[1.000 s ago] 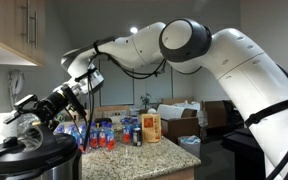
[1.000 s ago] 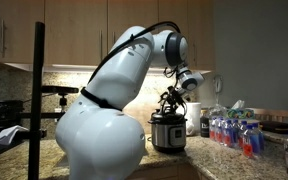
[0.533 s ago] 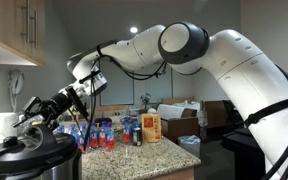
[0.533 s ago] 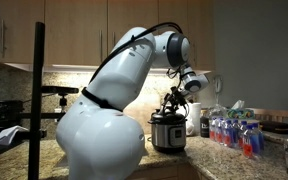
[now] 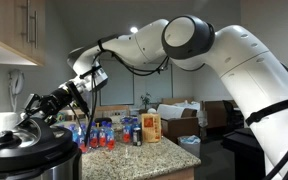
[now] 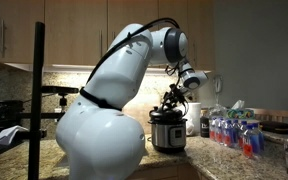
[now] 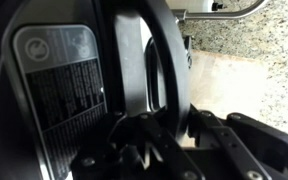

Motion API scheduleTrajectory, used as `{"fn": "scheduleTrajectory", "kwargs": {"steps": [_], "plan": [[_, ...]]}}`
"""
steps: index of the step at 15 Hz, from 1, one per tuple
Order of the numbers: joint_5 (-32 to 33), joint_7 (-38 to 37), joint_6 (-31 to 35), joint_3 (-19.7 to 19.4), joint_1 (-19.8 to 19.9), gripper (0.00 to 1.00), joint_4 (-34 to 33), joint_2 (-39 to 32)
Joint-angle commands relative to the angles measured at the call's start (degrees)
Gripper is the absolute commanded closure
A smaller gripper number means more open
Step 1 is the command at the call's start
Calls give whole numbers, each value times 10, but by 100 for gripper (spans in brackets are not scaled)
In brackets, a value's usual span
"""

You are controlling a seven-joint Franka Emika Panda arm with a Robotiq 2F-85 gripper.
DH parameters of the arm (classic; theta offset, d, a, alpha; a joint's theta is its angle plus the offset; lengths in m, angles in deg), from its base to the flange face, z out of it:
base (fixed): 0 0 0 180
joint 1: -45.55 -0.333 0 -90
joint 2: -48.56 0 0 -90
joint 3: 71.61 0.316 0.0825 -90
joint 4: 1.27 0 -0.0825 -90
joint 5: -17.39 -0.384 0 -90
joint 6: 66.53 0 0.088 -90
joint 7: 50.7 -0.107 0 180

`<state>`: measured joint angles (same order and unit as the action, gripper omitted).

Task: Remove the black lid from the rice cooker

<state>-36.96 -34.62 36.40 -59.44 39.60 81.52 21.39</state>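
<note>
The rice cooker is a black pot with a silver band, standing on the granite counter. The black lid sits on top of it. My gripper reaches down onto the lid's top in both exterior views. In the wrist view the gripper is shut on the lid's raised handle ridge, which runs up between the dark fingers. A grey label plate fills the left of that view.
A pack of blue-capped bottles and an orange box stand on the granite counter. Wall cabinets hang above. A white appliance stands just behind the cooker.
The gripper rose a little and its jaws went from wide open to shut on the handle ridge. The lid and cooker have not moved.
</note>
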Motion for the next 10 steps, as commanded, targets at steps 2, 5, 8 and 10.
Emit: {"fn": "scheduleTrajectory", "kwargs": {"steps": [2,5,8,10], "plan": [[-10,-22,-10,1,-14,94,2,42],[-9,-46,-9,-5,-17,94,-11,41],[-3,-82,-18,-16,-10,94,-25,39],[4,-109,-13,-28,-11,94,-34,34]]}}
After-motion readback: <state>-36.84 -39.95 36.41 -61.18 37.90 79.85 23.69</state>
